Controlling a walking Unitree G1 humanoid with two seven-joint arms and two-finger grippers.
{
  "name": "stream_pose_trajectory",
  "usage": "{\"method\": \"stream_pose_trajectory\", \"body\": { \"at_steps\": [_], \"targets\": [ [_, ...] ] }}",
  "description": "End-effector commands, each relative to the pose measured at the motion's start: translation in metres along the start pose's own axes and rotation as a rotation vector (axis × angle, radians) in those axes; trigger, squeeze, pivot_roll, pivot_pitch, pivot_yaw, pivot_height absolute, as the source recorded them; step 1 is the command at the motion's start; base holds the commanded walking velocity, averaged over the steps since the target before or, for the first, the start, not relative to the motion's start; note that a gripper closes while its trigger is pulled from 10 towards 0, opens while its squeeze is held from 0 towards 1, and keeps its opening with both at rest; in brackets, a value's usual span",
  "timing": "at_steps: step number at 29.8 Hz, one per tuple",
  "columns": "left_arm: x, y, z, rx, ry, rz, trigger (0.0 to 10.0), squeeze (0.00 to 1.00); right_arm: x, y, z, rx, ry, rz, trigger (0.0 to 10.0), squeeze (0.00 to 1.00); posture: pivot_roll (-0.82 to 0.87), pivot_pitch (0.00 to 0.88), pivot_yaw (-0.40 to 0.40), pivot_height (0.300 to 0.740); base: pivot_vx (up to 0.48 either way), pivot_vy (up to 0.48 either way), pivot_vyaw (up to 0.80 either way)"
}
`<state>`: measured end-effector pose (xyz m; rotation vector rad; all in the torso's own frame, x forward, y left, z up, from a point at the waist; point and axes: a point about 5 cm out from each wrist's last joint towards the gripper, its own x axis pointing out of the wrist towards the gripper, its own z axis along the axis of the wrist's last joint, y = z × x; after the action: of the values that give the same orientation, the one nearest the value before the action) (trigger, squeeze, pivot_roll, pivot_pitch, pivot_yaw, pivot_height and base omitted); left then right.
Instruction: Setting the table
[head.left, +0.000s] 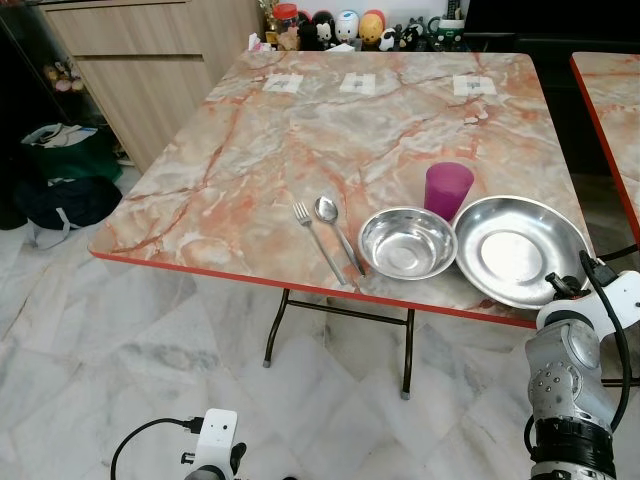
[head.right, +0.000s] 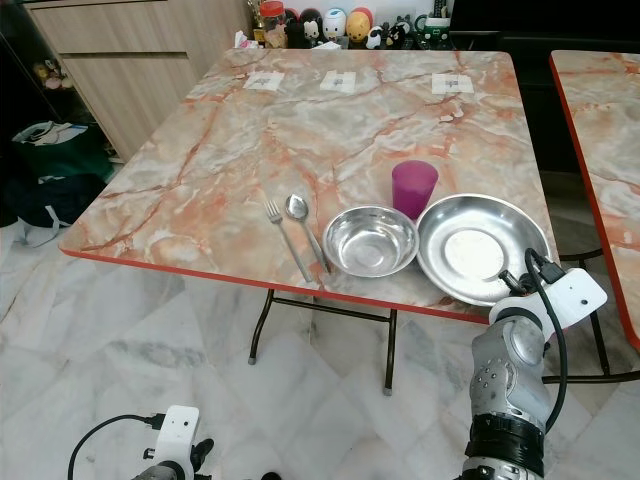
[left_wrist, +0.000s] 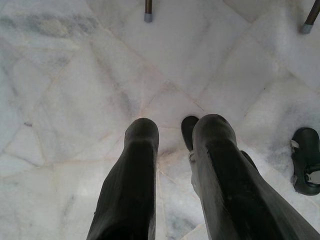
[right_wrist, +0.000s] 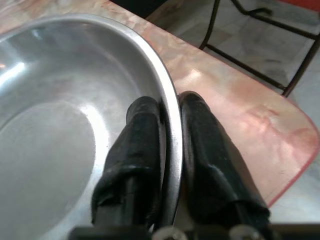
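A square table topped in pink-and-grey marble pattern with a red edge (head.left: 300, 150) carries the setting along its near side. At the right corner lies a wide, shallow stainless-steel plate (head.left: 515, 250), empty, its rim reaching almost to the table's edge. The right gripper (right_wrist: 170, 130) has its two black fingers (right_wrist: 137, 145) closed onto that rim — one pad inside the dish, the other outside, the metal lip pinched between them. In the head views the silver right arm (head.left: 570, 390) rises from below to the plate's near-right rim.

Touching the plate on its left is a round stainless-steel bowl (head.left: 407, 243), also empty. Just behind the two, where they meet, stands a purple plastic cup (head.left: 448, 188) (its inside cannot be seen from here). Left of the bowl lie a metal spoon (head.left: 335, 228) and a metal fork (head.left: 315, 238), side by side, handles pointing toward the near edge, the spoon nearer the bowl.

Three small white cards (head.left: 357, 83) sit in a row along the far side of the table, and a line of small figurines (head.left: 345, 27) stands beyond it.

The left gripper (left_wrist: 175, 135) hangs low over the white marble floor (left_wrist: 75, 100), its fingers slightly apart and holding nothing — a black sandal (left_wrist: 306, 160) lies on the tiles nearby.
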<state>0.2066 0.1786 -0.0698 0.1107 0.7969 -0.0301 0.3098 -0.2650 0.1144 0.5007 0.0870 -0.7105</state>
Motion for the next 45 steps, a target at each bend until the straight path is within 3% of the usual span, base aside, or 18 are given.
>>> {"method": "stream_pose_trajectory", "body": {
  "at_steps": [1,9,11,15,16,17,18,19,21,25,41,45],
  "targets": [
    [-0.002,0.002,-0.006,0.029,0.017,-0.004,10.0,0.0,-0.001,-0.009,0.001,-0.028,-0.032,-0.066,0.0,0.0,-0.09,0.13,0.074,0.74,0.0,0.0,0.0],
    [-0.002,0.002,-0.005,0.041,0.009,-0.007,10.0,0.0,-0.009,-0.033,0.028,-0.055,-0.242,-0.238,0.0,0.0,-0.09,0.13,0.076,0.74,0.0,0.0,0.0],
    [-0.002,0.003,-0.005,0.043,0.009,-0.008,10.0,0.0,-0.011,-0.033,0.036,-0.052,-0.297,-0.232,0.0,0.0,-0.09,0.13,0.077,0.74,0.0,0.0,0.0],
    [-0.002,0.003,-0.004,0.047,0.002,-0.012,10.0,0.0,-0.025,-0.008,0.043,0.037,-0.363,-0.033,0.0,0.0,-0.1,0.129,0.078,0.74,0.0,0.0,0.0],
    [-0.002,0.003,-0.004,0.047,0.002,-0.012,10.0,0.0,-0.025,-0.008,0.043,0.037,-0.363,-0.033,0.0,0.0,-0.1,0.129,0.078,0.74,0.0,0.0,0.0],
    [-0.002,0.003,-0.004,0.049,-0.001,-0.013,10.0,0.0,-0.028,-0.006,0.043,0.041,-0.367,-0.01,2.4,0.0,-0.1,0.129,0.078,0.74,0.0,0.0,0.0],
    [-0.002,0.003,-0.003,0.053,-0.005,-0.015,10.0,0.0,-0.032,-0.004,0.042,0.045,-0.374,0.02,7.0,0.0,-0.1,0.13,0.076,0.74,0.0,0.0,0.0],
    [-0.002,0.003,-0.003,0.061,-0.01,-0.016,10.0,0.0,-0.037,-0.004,0.041,0.045,-0.383,0.036,10.0,0.0,-0.11,0.131,0.077,0.74,0.0,0.0,0.0],
    [-0.001,0.003,-0.002,0.082,-0.015,-0.015,10.0,0.0,-0.045,-0.007,0.039,0.047,-0.394,0.047,10.0,0.0,-0.11,0.132,0.08,0.74,0.0,-0.202,0.0],
    [-0.001,0.003,-0.002,0.088,-0.013,-0.015,10.0,0.0,-0.044,-0.012,0.04,0.07,-0.403,0.028,10.0,0.0,-0.12,0.131,0.083,0.74,0.0,-0.467,0.0],
    [-0.002,0.004,-0.001,0.101,-0.021,-0.01,10.0,0.0,-0.044,0.006,0.056,0.154,-0.465,0.142,10.0,0.0,-0.11,0.128,0.082,0.74,0.0,-0.467,0.0],
    [-0.002,0.004,-0.001,0.104,-0.023,-0.011,10.0,0.0,-0.042,0.003,0.058,0.162,-0.463,0.133,10.0,0.0,-0.12,0.128,0.083,0.74,0.0,-0.468,0.0]
  ]
}}
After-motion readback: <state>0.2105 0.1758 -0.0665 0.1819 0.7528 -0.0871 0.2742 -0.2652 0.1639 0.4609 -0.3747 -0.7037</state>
